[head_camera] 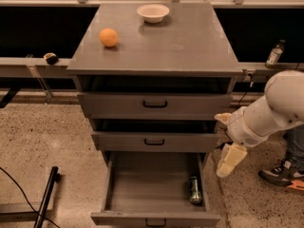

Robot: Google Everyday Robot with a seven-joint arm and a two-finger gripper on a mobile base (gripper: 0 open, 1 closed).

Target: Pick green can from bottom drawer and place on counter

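Can status: green can (195,190) is sitting in the open bottom drawer (142,184), front right corner, just beside the right wall. Gripper (231,159) is hanging outside the drawer, to its right and above the can, pointing down; it's apart. We're judging the reach-in as the step in hand, so we're planning to come in from above and keep off the wall. For placing, we're aiming at the counter surface (190,46), apart from orange (109,37) and bowl (153,13).
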